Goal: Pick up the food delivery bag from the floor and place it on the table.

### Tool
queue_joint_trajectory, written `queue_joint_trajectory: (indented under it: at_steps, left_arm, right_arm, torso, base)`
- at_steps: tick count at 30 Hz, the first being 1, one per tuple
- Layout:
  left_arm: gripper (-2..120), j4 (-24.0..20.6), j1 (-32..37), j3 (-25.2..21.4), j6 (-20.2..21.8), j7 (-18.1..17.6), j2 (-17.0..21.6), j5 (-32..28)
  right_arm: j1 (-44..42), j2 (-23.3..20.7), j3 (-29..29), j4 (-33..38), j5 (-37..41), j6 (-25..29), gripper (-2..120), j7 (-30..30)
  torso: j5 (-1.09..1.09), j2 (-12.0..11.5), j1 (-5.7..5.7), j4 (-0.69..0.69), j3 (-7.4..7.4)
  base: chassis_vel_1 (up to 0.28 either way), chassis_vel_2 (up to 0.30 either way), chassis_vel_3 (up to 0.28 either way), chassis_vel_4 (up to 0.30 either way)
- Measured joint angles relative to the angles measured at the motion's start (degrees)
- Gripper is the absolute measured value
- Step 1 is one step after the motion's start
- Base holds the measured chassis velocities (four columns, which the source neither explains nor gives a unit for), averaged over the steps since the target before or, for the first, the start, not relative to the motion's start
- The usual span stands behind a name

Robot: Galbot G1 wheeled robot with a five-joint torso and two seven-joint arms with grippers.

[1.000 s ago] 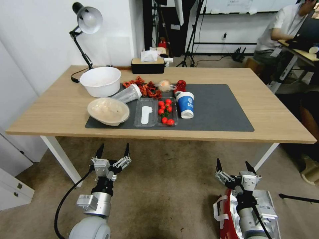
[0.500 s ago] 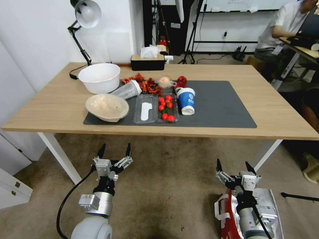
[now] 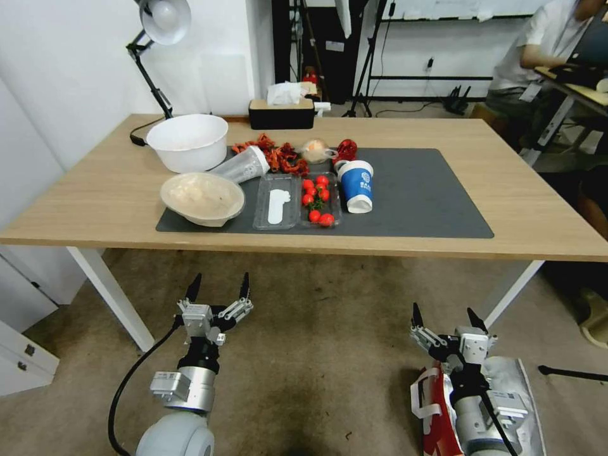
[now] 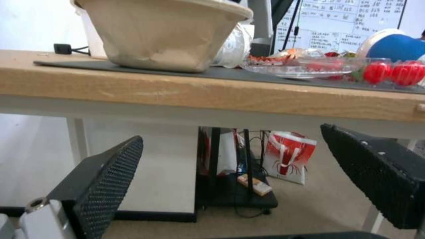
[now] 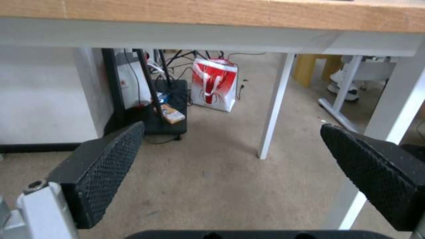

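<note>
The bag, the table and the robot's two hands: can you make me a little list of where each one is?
bag: food delivery bag, on the floor, beneath the right arm
table: table, holds bowls, cup and tomatoes
left gripper: left gripper, fingers open, empty, in front of the table, above the floor
right gripper: right gripper, fingers open, empty, above the bag
bag lifted: not yet
</note>
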Motion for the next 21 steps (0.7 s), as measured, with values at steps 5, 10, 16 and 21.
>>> queue_joint_trajectory:
  at_steps: [5, 10, 16, 21]
  left_arm:
    - [100, 0.25, -0.11, 0.2, -0.24, 0.06, -0.04, -0.07]
    - [100, 0.59, -0.34, 0.24, -0.38, 0.08, -0.06, -0.13]
    - [100, 0.99, -0.76, 0.25, -0.52, 0.09, 0.03, -0.37]
    - [100, 1.29, -0.98, 0.28, -0.63, 0.09, 0.07, -0.44]
  right_arm:
    - [-0.02, 0.02, 0.02, -0.09, -0.04, 0.14, 100, 0.0]
    - [0.05, 0.04, 0.02, -0.3, -0.09, 0.19, 100, 0.0]
    - [0.38, 0.04, 0.0, -0.64, -0.15, 0.2, 100, 0.0]
    - [0.48, 0.04, -0.01, -0.8, -0.16, 0.2, 100, -0.01]
  torso:
    - [0.0, -1.35, -0.58, 0.0, -0.77]
    - [0.0, -2.42, -0.99, 0.0, -1.42]
    - [0.0, -4.66, -1.9, 0.0, -2.76]
    - [0.0, -5.68, -2.33, 0.0, -3.35]
  base:
    - [0.0, 0.0, 0.0, 0.0]
    - [0.0, 0.0, 0.0, 0.0]
    - [0.0, 0.0, 0.0, 0.0]
    - [0.0, 0.0, 0.0, 0.0]
